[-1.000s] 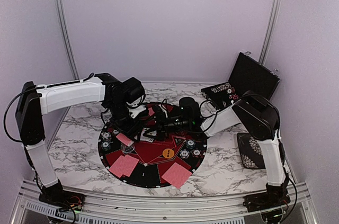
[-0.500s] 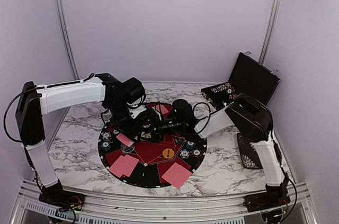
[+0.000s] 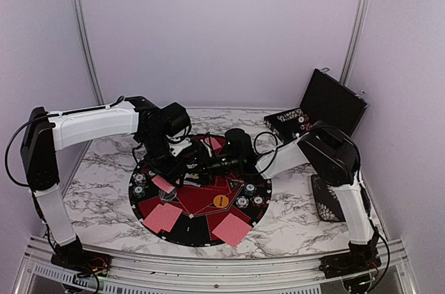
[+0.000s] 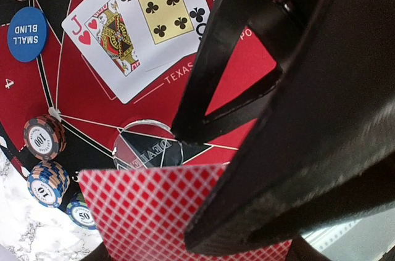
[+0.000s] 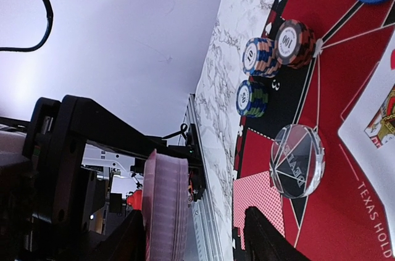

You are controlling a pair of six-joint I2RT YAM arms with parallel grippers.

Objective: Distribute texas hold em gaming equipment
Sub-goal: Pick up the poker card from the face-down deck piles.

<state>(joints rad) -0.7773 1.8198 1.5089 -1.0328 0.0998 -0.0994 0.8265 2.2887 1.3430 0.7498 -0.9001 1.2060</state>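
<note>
Left wrist view shows the left end effector (image 4: 185, 236) gripping a thin, slippery, bendable deck of cards (image 4: 148, 211) above the mat, best pinched by its edges; right end effector (image 5: 191, 236) gapes empty.

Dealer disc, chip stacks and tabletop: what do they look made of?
Dealer disc: seemingly clear acrylic or glass; the mat's lines show through it and its thick rim glints. Chip stacks: probably clay composite or plastic, with a matte look, striped edges and printed centre labels. Tabletop: white with grey veins like marble, possibly just a printed laminate; the pictures cannot settle which.
</note>
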